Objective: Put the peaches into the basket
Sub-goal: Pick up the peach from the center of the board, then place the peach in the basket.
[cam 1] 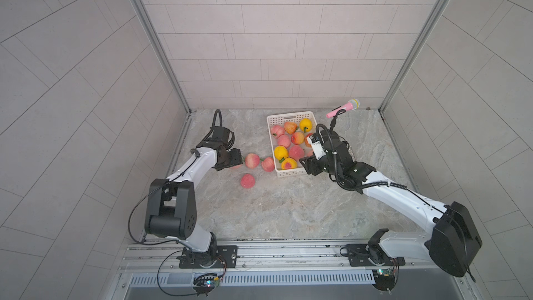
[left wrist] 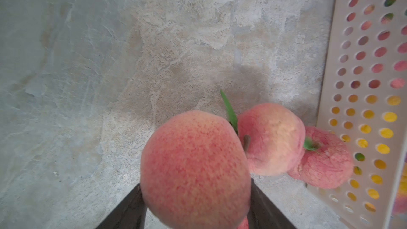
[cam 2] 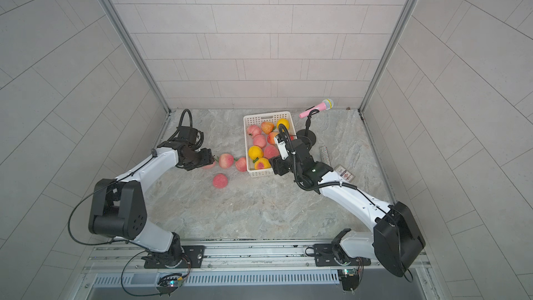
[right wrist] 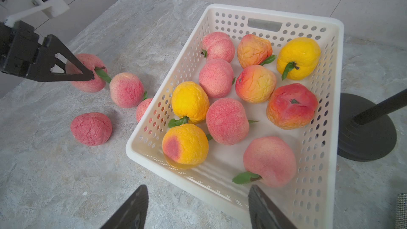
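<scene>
Checking grip: left fingers clamp a pink peach across its widest part, on or just above the bench; cannot tell which. Right fingers are spread and empty above the near end of the basket. Ten peaches lie inside; three loose peaches lie outside its long wall. Judgement: fruit looks light, foam-soft, w/ matte wrinkled skin, so not slippery, but likely dents if squeezed. Rec. hold across the middle, clear of stem/leaf, min. pressure.
</scene>
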Available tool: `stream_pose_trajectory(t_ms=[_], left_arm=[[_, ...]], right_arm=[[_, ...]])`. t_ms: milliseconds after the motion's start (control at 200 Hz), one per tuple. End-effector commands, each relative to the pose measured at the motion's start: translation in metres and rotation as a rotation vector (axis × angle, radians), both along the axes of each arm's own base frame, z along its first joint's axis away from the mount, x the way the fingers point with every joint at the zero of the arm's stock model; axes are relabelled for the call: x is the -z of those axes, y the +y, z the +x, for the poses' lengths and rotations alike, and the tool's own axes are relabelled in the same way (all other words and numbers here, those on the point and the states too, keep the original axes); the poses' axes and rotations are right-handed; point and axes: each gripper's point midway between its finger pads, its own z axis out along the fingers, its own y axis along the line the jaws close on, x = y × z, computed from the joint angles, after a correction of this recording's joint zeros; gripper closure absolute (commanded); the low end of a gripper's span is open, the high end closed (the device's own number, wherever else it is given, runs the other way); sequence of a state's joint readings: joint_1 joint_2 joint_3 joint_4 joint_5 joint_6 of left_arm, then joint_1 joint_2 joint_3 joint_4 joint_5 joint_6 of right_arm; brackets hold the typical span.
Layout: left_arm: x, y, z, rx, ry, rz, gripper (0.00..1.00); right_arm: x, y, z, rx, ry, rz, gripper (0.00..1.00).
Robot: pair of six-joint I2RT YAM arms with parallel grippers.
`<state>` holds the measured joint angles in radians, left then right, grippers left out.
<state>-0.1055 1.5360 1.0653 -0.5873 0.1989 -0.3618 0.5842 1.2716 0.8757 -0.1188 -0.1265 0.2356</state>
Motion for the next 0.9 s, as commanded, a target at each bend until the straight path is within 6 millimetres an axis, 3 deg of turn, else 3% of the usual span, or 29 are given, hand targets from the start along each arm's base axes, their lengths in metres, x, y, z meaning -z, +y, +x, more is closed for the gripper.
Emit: stream_pose_trajectory(t_ms=[0,320,530,730,896], left_arm=[[-0.033,-0.005,0.005,0.021,-0.066,0.009,0.29],[-0.093,-0.038,0.020,0.101,-0.196,0.025,0.29],[-0.128,-0.081,0.044,0.189,-0.273,-0.015,0.28],[-0.138,-0.132,0.069,0.283,-0.309,-0.059,0.28],[-0.128,-0.178,0.091,0.364,-0.303,-0.082,0.29]], right_arm=[[-0.007,-0.006,0.003,0.049,-0.017,0.011,0.27],[-0.014,-0.022,0.008,0.137,-0.035,0.003,0.26],[-0.017,-0.040,0.009,0.216,-0.041,-0.002,0.26],[-0.022,-0.055,0.008,0.274,-0.060,-0.012,0.25],[-0.021,-0.065,0.005,0.303,-0.051,-0.018,0.25]])
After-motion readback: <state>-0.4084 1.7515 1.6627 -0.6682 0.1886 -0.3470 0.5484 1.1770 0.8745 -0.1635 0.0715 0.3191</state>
